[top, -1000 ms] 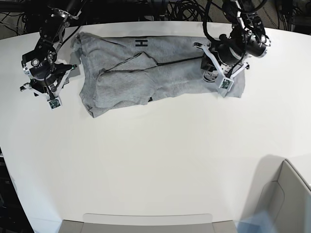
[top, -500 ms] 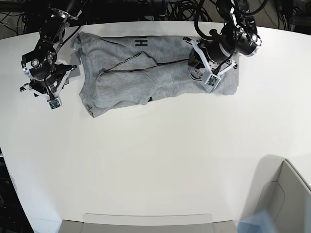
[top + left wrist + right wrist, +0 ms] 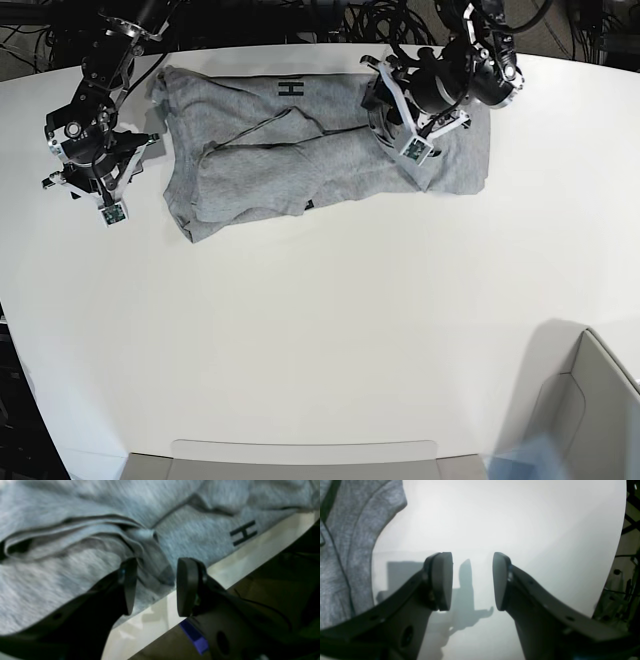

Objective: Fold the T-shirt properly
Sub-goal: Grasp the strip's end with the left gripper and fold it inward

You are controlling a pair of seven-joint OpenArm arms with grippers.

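Base view: T-shirt (image 3: 300,150) is seen lying rumpled along the far edge of the table (image 3: 320,330), partly folded over itself, with the hem end at the left gripper (image 3: 400,120) doubled inward. Folding is judged about halfway: edges unsquared, more folds needed. Right gripper (image 3: 95,175) is parked just beside the shirt's other end.

Left wrist view: jaws are shown apart, bunched cloth between them but not pinched. A black "H" (image 3: 243,532) near the table edge is resolved here.

Right wrist view: jaws apart, nothing between them but bare table. Shirt edge (image 3: 347,542) is seen to one side, apart from the fingers.
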